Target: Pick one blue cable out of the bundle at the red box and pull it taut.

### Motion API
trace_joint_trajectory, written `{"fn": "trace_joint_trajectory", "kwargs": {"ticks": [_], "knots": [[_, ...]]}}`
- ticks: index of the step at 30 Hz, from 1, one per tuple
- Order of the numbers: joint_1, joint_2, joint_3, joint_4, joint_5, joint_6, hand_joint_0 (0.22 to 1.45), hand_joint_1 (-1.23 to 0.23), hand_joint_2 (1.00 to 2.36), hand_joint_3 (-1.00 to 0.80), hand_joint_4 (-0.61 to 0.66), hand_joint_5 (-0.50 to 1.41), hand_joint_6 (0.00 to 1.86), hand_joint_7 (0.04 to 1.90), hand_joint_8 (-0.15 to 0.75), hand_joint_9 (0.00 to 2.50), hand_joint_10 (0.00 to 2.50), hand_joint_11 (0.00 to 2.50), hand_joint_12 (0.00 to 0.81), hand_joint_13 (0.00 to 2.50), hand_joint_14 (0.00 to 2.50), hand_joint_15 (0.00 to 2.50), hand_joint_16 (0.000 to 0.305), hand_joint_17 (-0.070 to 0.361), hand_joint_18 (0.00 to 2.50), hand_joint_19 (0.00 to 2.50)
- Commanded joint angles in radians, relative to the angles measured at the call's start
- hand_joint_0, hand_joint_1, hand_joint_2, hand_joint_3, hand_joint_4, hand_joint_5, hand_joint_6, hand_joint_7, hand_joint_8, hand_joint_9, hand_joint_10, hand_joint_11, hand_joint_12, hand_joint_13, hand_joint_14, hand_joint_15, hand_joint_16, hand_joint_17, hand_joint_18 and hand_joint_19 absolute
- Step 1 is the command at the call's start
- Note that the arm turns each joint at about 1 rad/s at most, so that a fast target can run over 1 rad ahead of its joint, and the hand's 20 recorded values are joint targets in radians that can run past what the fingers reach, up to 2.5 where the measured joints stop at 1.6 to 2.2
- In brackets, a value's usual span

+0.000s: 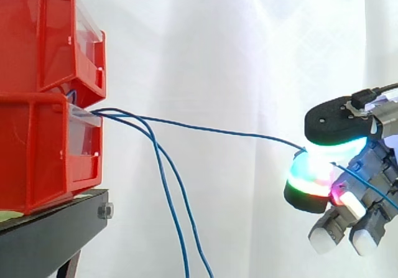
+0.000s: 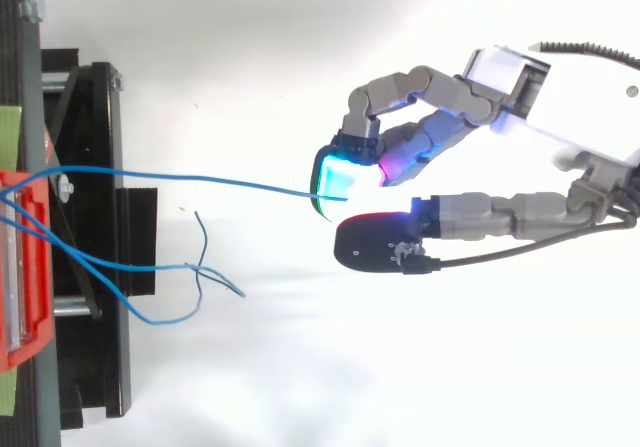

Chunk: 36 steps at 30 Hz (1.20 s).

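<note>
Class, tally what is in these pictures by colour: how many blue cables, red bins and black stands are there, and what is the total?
Blue cables: 3
Red bins: 2
Black stand: 1
Total: 6

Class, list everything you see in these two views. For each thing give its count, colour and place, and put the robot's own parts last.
Black stand: one, black, lower left.
Red bins: two, red, stacked on the black stand.
Held blue cable: one, blue, running nearly straight from the bins' front to the hand.
Loose blue cables: two as far as shows, blue, hanging from the bins' front.
Green sheet: seemingly one, pale green, between the lower bin and the stand.
White curtain: one, white, behind everything.
Hand: one, grey and white, at the right, pinching the held blue cable between pads glowing cyan, green and red.
</note>
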Motion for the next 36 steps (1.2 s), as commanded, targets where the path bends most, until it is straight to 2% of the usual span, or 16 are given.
{"fn": "trace_joint_trajectory", "kwargs": {"ticks": [1,36], "knots": [[0.000,0.000,-0.001,-0.001,0.000,0.000,0.58,-0.77,1.02,0.08,0.01,-0.10,0.83,1.27,0.403,0.92,0.01,0.84,0.464,0.74,0.01,0.28,0.066,0.148,0.89,0.38],[0.000,0.000,0.000,0.001,0.000,0.000,0.58,-0.77,1.02,0.07,0.00,-0.11,0.84,1.25,0.399,0.93,0.01,0.84,0.461,0.71,0.01,0.27,0.065,0.147,0.87,0.38]]}}
